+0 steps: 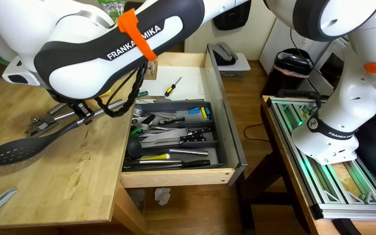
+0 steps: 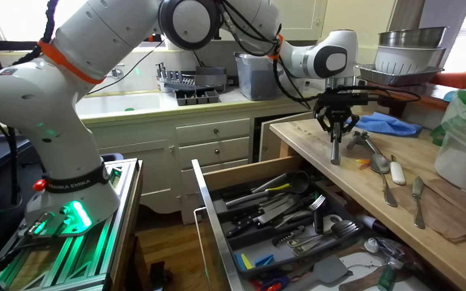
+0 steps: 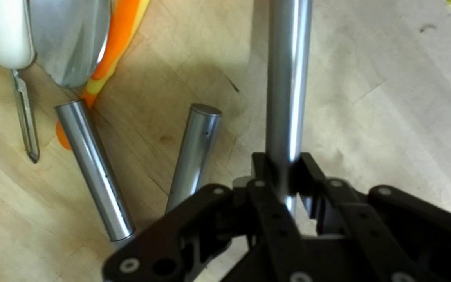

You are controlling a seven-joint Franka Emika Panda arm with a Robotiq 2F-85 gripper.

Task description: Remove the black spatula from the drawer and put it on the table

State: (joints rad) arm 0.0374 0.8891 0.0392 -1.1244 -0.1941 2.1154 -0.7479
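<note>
The black spatula has a slotted oval head (image 1: 15,151) and a slim grey metal handle, seen in an exterior view (image 2: 335,149) and in the wrist view (image 3: 288,78). My gripper is shut on that handle in both exterior views (image 1: 86,118) (image 2: 337,125) and in the wrist view (image 3: 284,168). The spatula is over the light-wood table (image 1: 86,189) (image 2: 362,182), head toward the far side from the drawer. I cannot tell whether the head touches the wood. The head is hidden in the wrist view. The drawer (image 1: 175,178) (image 2: 253,171) is pulled open beside the table, holding utensils.
A metal hinged tool (image 1: 41,125) (image 2: 362,139) lies close under the spatula handle. A spoon (image 2: 380,163), a white-handled peeler (image 2: 397,173), an orange tool (image 3: 118,43) and knives (image 2: 418,202) lie nearby. A blue cloth (image 2: 388,123) and a green-lidded tub (image 2: 465,141) stand farther back.
</note>
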